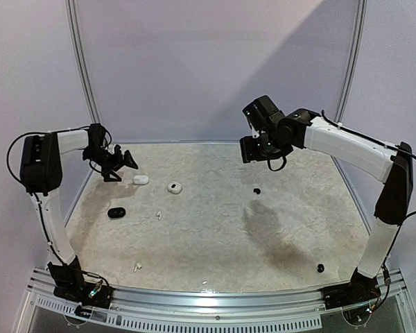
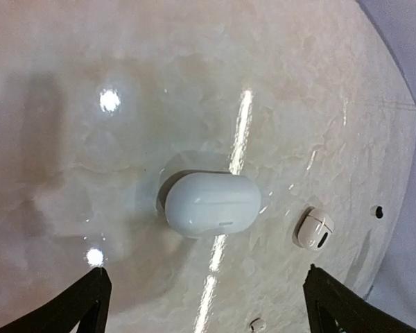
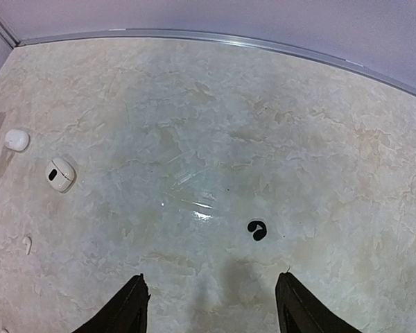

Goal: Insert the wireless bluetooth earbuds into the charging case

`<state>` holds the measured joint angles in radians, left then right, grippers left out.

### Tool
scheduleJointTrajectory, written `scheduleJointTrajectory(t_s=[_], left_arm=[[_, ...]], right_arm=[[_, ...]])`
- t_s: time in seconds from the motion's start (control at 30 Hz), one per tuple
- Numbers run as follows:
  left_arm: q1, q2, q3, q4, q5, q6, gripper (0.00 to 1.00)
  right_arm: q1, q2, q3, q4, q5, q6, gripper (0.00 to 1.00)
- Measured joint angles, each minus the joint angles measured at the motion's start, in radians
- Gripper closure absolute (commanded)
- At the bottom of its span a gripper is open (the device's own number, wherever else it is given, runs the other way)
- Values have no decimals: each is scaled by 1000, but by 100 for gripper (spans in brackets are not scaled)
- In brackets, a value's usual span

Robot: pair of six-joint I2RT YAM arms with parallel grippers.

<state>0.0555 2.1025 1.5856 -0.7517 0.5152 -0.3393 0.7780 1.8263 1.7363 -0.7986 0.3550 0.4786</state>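
the left gripper point(image 2: 206, 276) hung over the closed white pill-shaped plastic case point(image 2: 211, 203), its black fingers point(image 2: 83, 309) spread wide and holding nothing. that case lay flat on the pale marbled tabletop point(image 2: 76, 139), clear of both fingers. near it, toward the table's middle, sat the small white charging case with a dark cavity point(image 2: 313, 227).

the wireless earbuds lay loose on the tabletop. one white stemmed earbud point(image 1: 159, 216) lay well to the right of the black oval case point(image 1: 116, 212), and another white stemmed earbud point(image 1: 136, 265) lay near the front edge on the left. one round black earbud point(image 3: 257, 229) lay ahead of the right gripper point(image 3: 212, 277), apart from it, and a second round black earbud point(image 1: 320, 267) lay close to the right arm's base.

the right gripper was raised above the tabletop, its jaws moderately wide and holding nothing.
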Motion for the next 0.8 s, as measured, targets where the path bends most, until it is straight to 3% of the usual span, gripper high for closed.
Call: scheduleJointTrajectory(t_s=[0.1, 0.17, 0.23, 0.33, 0.43, 0.6, 0.8], left_arm=[[0, -104, -10, -19, -54, 116, 1], [1, -196, -32, -31, -13, 318, 2], [2, -266, -34, -132, 56, 656, 4], [-1, -344, -56, -352, 53, 1294, 5], [-2, -368, -154, -443, -40, 1648, 5], [-2, -358, -311, -492, -153, 1866, 3], [-10, -329, -348, -379, -229, 1918, 10]], right_arm=[[0, 0, 2, 8, -7, -9, 26], [0, 0, 3, 14, -13, -18, 17], [0, 0, 4, 21, -21, -27, 3], [0, 6, 8, 34, -38, -43, 1], [0, 16, 18, 45, -48, -51, 1], [0, 23, 24, 73, -63, -65, 1], [1, 23, 24, 90, -78, -73, 1]])
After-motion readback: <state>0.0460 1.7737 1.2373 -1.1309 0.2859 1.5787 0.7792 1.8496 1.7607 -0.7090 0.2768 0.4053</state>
